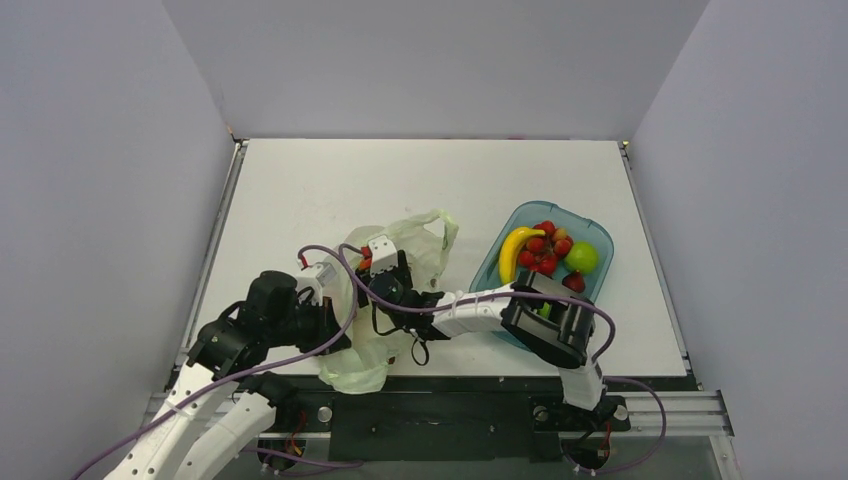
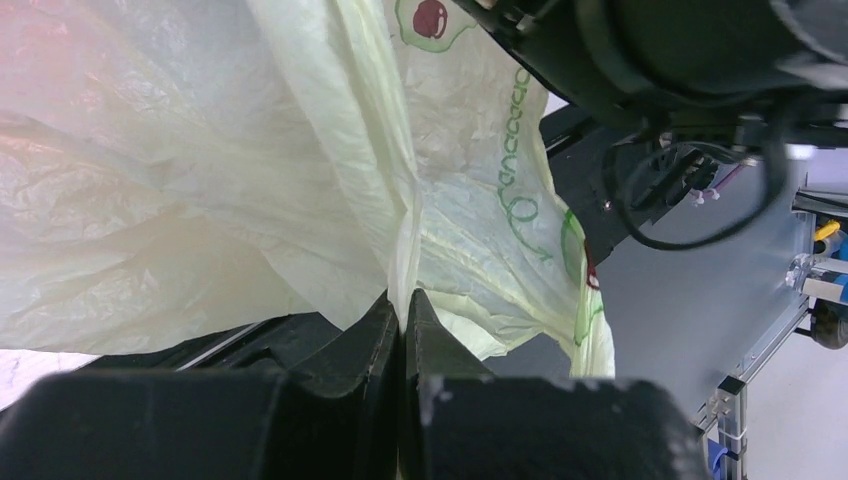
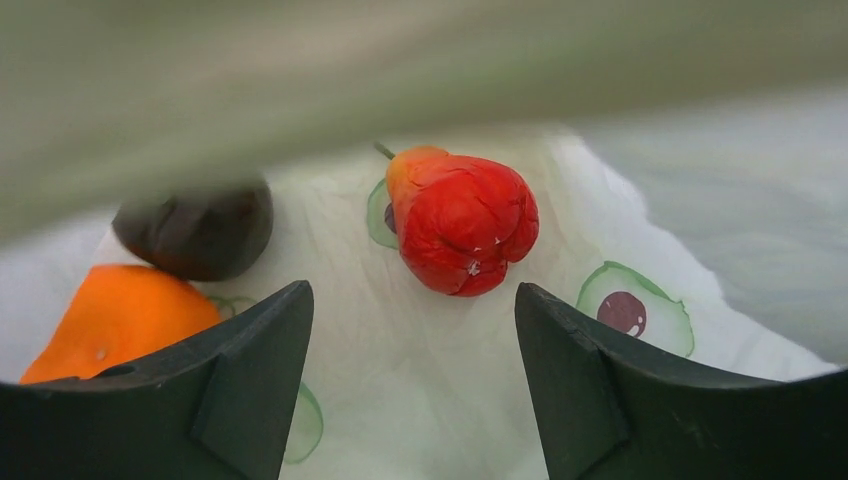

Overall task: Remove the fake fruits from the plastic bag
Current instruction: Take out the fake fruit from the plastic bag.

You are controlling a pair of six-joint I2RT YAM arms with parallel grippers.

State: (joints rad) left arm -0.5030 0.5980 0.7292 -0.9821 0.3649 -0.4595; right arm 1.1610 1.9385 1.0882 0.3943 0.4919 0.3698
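The pale-green plastic bag (image 1: 432, 236) lies near the table's front edge, between my arms. My left gripper (image 2: 403, 305) is shut on a fold of the plastic bag (image 2: 300, 170) and holds it up. My right gripper (image 3: 410, 300) is open inside the bag, with nothing between its fingers. Just ahead of it a red fruit (image 3: 462, 220) with a green stem lies on the bag's floor. An orange fruit (image 3: 110, 320) sits at the left, partly behind the left finger. A yellow banana (image 1: 515, 250) lies in the blue tray (image 1: 520, 210).
A dark rounded fruit (image 3: 195, 228) rests beside the orange one inside the bag. The tray at the right also holds a red cluster (image 1: 545, 248) and a green fruit (image 1: 582, 257). My right arm's elbow (image 1: 548, 325) hangs over the tray's near end.
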